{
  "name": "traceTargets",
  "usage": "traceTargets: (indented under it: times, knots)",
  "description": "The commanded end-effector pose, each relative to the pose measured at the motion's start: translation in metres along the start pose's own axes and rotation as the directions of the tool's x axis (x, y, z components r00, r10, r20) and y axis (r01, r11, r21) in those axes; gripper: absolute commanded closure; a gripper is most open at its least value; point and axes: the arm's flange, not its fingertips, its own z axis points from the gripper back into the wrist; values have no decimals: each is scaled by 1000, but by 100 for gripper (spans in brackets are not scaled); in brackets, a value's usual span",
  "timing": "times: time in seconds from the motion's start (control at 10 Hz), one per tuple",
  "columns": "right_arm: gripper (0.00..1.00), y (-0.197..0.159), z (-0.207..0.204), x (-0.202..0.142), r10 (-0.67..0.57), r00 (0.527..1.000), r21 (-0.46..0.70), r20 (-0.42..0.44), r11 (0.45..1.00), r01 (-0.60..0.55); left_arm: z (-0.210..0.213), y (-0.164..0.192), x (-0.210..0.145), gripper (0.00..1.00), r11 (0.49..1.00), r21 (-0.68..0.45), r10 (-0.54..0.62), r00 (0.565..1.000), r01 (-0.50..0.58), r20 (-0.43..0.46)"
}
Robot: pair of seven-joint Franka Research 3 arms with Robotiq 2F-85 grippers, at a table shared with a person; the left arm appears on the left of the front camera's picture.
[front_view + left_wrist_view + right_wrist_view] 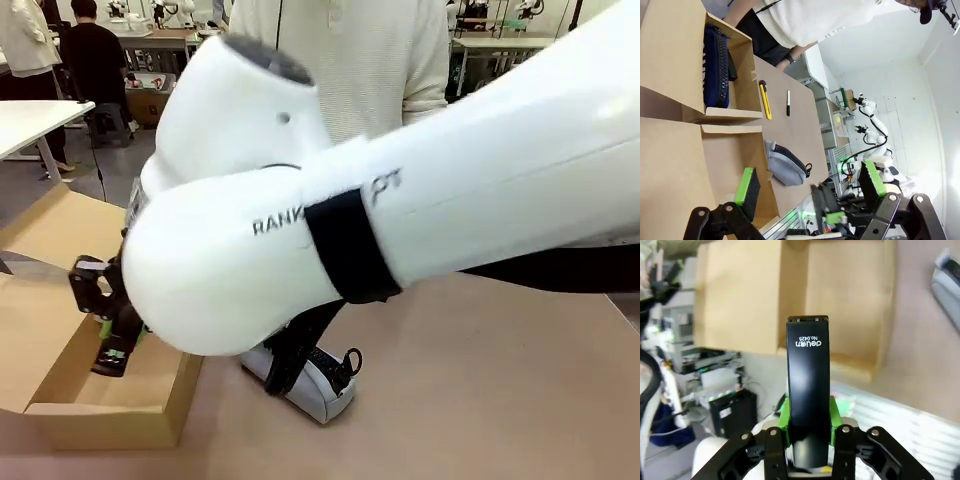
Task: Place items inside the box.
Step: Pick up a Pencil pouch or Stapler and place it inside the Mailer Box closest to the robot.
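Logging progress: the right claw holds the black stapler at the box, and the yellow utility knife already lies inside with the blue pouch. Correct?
No: the left wrist view shows the yellow utility knife on the table outside the box, beside the black marker. The right claw does hold the black stapler, and the dark blue pouch is inside.

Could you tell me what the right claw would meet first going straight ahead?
Probably the cardboard box, its inside lying straight beyond the black stapler gripped by the right claw; depth unclear.
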Motion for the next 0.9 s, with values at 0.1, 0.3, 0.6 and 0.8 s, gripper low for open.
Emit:
traceTargets:
  times: [0.1,0.3,0.6,0.8]
  knots:
    - [69,44,-46,39,65,998,-1,25,998,-65,2,0,-1,0,1000,-14,-28,1000,28,1]
    - [69,46,-82,48,63,998,-40,-22,997,-64,2,0,-1,0,1000,-14,-28,1000,28,1]
    - [69,52,-111,39,-16,999,-119,-31,993,12,2,0,-1,0,1000,-14,-28,1000,28,1]
    - [69,47,-117,35,-52,997,-213,54,975,63,2,0,-1,0,1000,-14,-28,1000,28,1]
